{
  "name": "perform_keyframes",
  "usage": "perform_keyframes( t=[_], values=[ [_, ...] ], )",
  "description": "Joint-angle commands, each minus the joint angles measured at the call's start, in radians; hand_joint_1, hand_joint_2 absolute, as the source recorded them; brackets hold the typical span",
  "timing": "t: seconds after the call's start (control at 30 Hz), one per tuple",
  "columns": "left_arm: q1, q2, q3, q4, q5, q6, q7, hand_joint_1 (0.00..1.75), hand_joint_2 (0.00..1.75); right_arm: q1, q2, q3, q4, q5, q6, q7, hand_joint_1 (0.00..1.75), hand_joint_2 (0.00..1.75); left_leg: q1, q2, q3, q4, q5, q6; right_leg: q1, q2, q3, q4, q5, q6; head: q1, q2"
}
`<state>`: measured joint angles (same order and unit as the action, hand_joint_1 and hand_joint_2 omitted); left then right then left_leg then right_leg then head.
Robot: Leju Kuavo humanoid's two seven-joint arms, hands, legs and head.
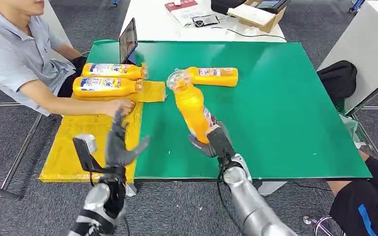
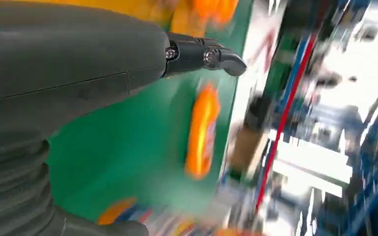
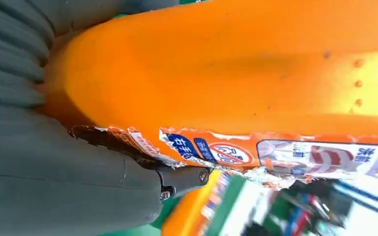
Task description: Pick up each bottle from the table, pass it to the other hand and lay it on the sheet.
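My right hand (image 1: 211, 140) grips an orange bottle (image 1: 191, 105) by its lower body, lifted off the green table (image 1: 285, 118) and tilted with its clear cap toward the far left. The right wrist view is close on that bottle (image 3: 236, 69) with its torn label and my thumb (image 3: 78, 187) against it. A second orange bottle (image 1: 212, 76) lies on the green surface behind; the left wrist view blurs it (image 2: 202, 130). Two more bottles (image 1: 109, 78) lie on the yellow sheet (image 1: 86, 140) at the left. My left hand (image 1: 119, 145) is raised over the sheet's edge, fingers spread, holding nothing.
A person sits at the left with a hand (image 1: 118, 105) resting on the sheet, just beyond my left hand. A tablet (image 1: 127, 40) stands at the table's far left corner. A black bag (image 1: 338, 78) lies to the right, and another person's leg (image 1: 369, 201) at the lower right.
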<state>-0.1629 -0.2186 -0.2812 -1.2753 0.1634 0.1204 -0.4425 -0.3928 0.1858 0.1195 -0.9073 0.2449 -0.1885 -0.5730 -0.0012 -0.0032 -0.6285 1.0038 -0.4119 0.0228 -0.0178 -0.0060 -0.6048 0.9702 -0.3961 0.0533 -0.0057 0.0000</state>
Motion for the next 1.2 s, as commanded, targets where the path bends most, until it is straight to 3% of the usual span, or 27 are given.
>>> perform_keyframes(
  t=[0.03, 0.17, 0.2, 0.47, 0.63, 0.67, 0.7, 0.73, 0.9, 1.0, 1.07, 1.2],
  values=[
    [0.107, 0.035, -0.110, -0.118, 0.040, -0.122, -0.028, 0.00, 1.75, 0.070, -0.024, 0.164, -0.134, -0.010, -0.020, 0.019, 1.62, 1.75, 0.001, 0.002, 0.005, 0.000, -0.003, -0.001, 0.001, 0.002, 0.004, 0.000, -0.002, -0.002, 0.000, 0.000],
    [0.108, 0.038, -0.122, -0.146, 0.030, -0.162, -0.023, 0.00, 1.75, 0.037, -0.029, 0.278, -0.013, 0.070, 0.022, 0.026, 1.73, 1.75, 0.002, 0.002, 0.006, 0.000, -0.003, -0.002, 0.002, 0.003, 0.005, 0.000, -0.002, -0.003, 0.000, 0.000],
    [0.103, 0.038, -0.122, -0.142, 0.032, -0.165, -0.019, 0.00, 1.75, 0.036, -0.023, 0.296, -0.001, 0.086, 0.020, 0.023, 1.66, 1.75, 0.001, 0.002, 0.004, 0.000, -0.002, -0.002, 0.001, 0.002, 0.004, 0.000, -0.001, -0.002, 0.000, 0.000],
    [0.099, 0.037, -0.121, -0.133, 0.032, -0.165, -0.019, 0.00, 1.75, 0.030, -0.025, 0.296, 0.000, 0.086, 0.021, 0.022, 1.69, 1.75, 0.001, 0.001, 0.003, -0.001, 0.000, -0.001, 0.001, 0.001, 0.002, -0.001, 0.000, -0.001, 0.000, 0.000],
    [0.066, 0.017, -0.112, -0.130, 0.066, -0.173, -0.025, 0.00, 1.75, 0.017, 0.005, 0.417, 0.079, 0.215, -0.023, 0.053, 1.68, 1.75, 0.001, 0.001, 0.004, -0.001, -0.001, -0.002, 0.001, 0.001, 0.003, 0.000, -0.001, -0.002, 0.000, 0.000],
    [0.066, 0.017, -0.113, -0.134, 0.052, -0.149, -0.016, 0.00, 1.75, 0.011, 0.010, 0.428, 0.102, 0.226, -0.031, 0.072, 1.68, 1.75, 0.002, 0.002, 0.006, 0.000, -0.002, -0.002, 0.002, 0.002, 0.005, 0.000, -0.002, -0.003, 0.000, 0.000],
    [0.059, 0.022, -0.127, -0.112, -0.011, -0.060, 0.075, 0.00, 1.75, 0.011, 0.015, 0.435, 0.134, 0.244, -0.068, 0.098, 1.64, 1.75, 0.002, 0.002, 0.004, -0.001, -0.002, -0.002, 0.001, 0.003, 0.004, 0.000, -0.001, -0.002, 0.000, 0.000],
    [0.056, 0.019, -0.125, -0.083, 0.027, -0.069, 0.146, 0.00, 1.75, 0.010, 0.017, 0.435, 0.152, 0.246, -0.079, 0.098, 1.68, 1.75, 0.001, 0.002, 0.003, -0.001, -0.001, -0.001, 0.001, 0.002, 0.003, -0.001, -0.001, -0.002, 0.000, 0.000],
    [0.031, 0.025, -0.137, 0.023, 0.070, -0.088, 0.146, 0.00, 1.75, -0.033, 0.027, 0.439, 0.160, 0.251, -0.120, 0.075, 1.64, 1.75, 0.002, 0.000, 0.007, -0.001, -0.001, -0.002, 0.002, 0.000, 0.006, -0.001, -0.002, -0.003, 0.000, 0.000],
    [0.011, 0.019, -0.138, 0.052, 0.100, -0.084, 0.158, 0.00, 1.75, -0.048, 0.034, 0.446, 0.145, 0.229, -0.075, 0.083, 1.66, 1.75, 0.001, 0.003, 0.006, 0.000, -0.002, -0.002, 0.001, 0.003, 0.004, 0.000, -0.001, -0.003, 0.000, 0.000],
    [-0.001, 0.011, -0.127, 0.065, 0.078, -0.004, 0.163, 0.00, 1.75, -0.061, 0.046, 0.456, 0.161, 0.258, -0.127, 0.144, 1.62, 1.75, 0.001, 0.000, 0.003, -0.001, -0.001, -0.001, 0.001, 0.000, 0.002, 0.000, -0.001, -0.002, 0.000, 0.000],
    [0.000, 0.026, -0.124, 0.050, 0.110, -0.033, 0.174, 0.05, 1.75, -0.084, 0.055, 0.456, 0.183, 0.238, -0.109, 0.146, 1.52, 1.75, 0.001, 0.003, 0.004, 0.000, -0.001, -0.002, 0.001, 0.002, 0.003, 0.000, -0.001, -0.002, 0.000, 0.000]
  ],
)
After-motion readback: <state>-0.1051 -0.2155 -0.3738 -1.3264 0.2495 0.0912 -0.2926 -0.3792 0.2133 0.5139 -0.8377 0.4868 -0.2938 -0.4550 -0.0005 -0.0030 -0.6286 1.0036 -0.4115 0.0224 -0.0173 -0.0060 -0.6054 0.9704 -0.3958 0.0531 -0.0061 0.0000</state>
